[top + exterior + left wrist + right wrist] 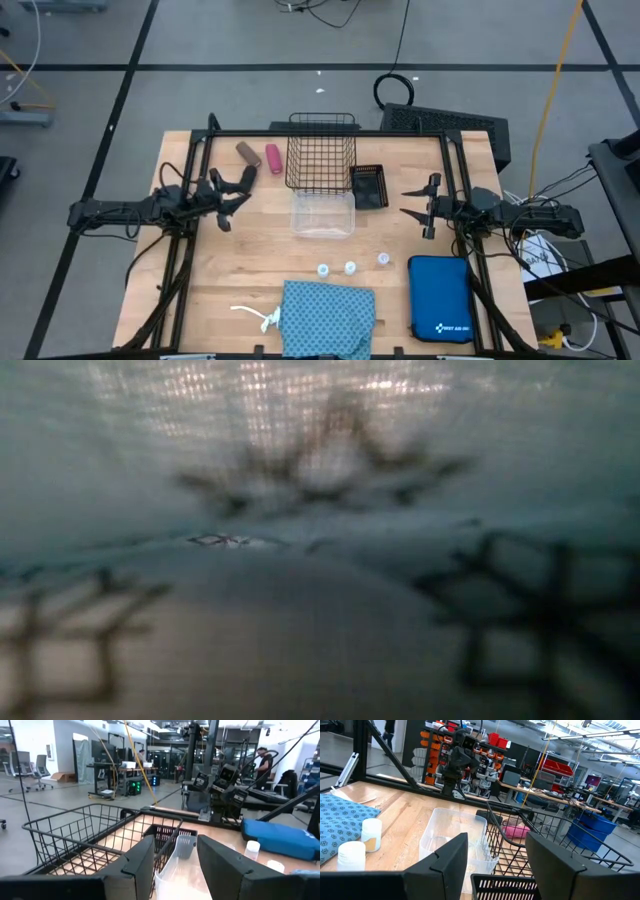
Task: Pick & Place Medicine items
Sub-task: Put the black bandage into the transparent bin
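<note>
My left gripper (243, 190) and right gripper (404, 202): jaws apart, empty. Brown cylindrical roll (245, 154), pink roll (273, 158) beside black wire basket (321, 152). Three white-capped vials (350, 266) near teal patterned cloth (328, 318).

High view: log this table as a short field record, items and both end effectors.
rolls: brown roll and pink roll side by side, left of wire basket
vials: three vials in a loose row, near blue zip case
cloth: teal cloth at the near edge
clear bin: clear bin in front of the basket
left end effector: open, empty
right end effector: open, empty
</note>
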{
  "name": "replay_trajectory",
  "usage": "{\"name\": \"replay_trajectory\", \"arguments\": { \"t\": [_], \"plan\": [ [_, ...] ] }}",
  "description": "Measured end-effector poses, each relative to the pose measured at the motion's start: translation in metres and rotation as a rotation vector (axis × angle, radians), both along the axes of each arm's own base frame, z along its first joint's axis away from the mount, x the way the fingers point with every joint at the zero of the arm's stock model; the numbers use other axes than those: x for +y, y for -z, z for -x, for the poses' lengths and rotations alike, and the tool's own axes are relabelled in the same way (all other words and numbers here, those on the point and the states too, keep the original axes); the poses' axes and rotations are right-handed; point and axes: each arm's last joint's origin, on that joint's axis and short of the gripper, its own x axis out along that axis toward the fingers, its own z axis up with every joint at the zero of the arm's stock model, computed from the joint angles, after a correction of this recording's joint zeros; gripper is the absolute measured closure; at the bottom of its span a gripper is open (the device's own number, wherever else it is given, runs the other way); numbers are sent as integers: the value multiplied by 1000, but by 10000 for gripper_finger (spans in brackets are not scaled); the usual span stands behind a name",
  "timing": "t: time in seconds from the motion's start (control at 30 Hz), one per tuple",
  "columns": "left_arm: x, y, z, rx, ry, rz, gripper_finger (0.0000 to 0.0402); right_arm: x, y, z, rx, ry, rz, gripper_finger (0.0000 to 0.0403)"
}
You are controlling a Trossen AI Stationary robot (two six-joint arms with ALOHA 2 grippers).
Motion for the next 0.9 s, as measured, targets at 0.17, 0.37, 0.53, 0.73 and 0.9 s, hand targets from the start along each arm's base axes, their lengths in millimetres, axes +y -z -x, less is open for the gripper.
{"name": "replay_trajectory", "arguments": {
  "t": [0.17, 0.37, 0.53, 0.73, 0.9],
  "plan": [
    [0, 0, 0, -5, 0, 0, 245, 0, 0, 0, 0, 0, 0, 211],
    [0, -2, 0, -27, 1, 7, 245, 0, 0, 0, 0, 0, 0, 213],
    [0, -6, 1, -69, -2, 8, 245, 0, 0, 0, 0, 0, 0, 211],
    [4, -3, 2, -86, -118, 150, 245, 0, 0, 0, 0, 0, 0, 213],
    [5, -2, 2, -132, -155, 277, 219, 0, 0, 0, 0, 0, 0, 211]
  ]
}}
